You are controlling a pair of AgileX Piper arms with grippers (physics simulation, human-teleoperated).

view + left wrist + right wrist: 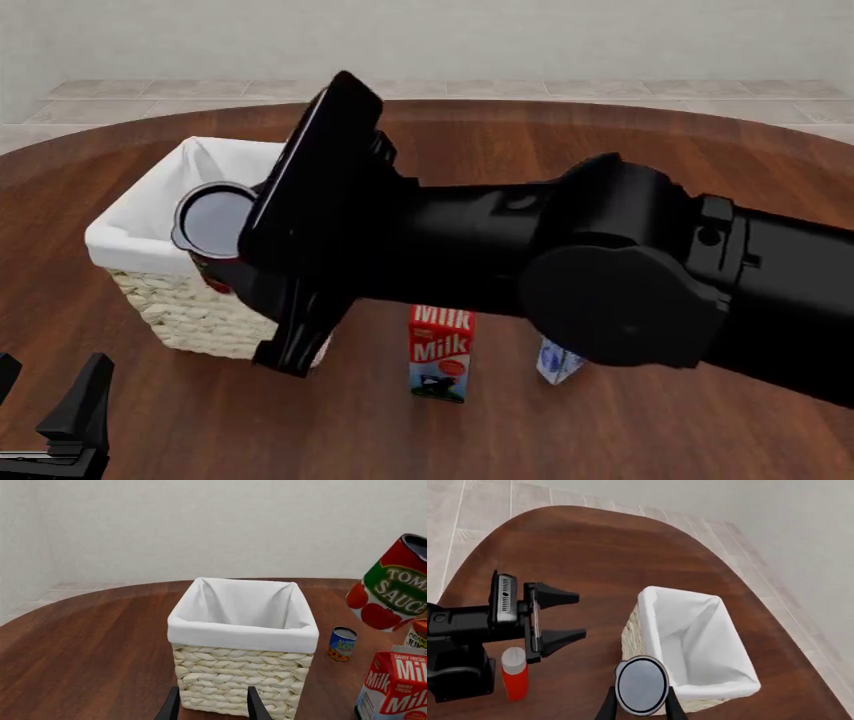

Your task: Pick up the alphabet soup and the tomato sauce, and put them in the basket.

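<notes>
Pretty sure the step here is the drop-off: the right gripper (639, 710) has its fingers pinched on the sides of the tomato sauce (640, 684), holding it up in the air at the edge of the basket (240, 632). From the right wrist view the can looks to sit over the basket's rim, not its white-lined opening, so I'd carry it further in over the middle and lower it a bit before letting go, otherwise it could clip the rim and tumble onto the table. The alphabet soup (342, 643) stands on the table just beside the basket, untouched. The left gripper (580, 616) is spread wide, holding nothing, near the basket.
</notes>
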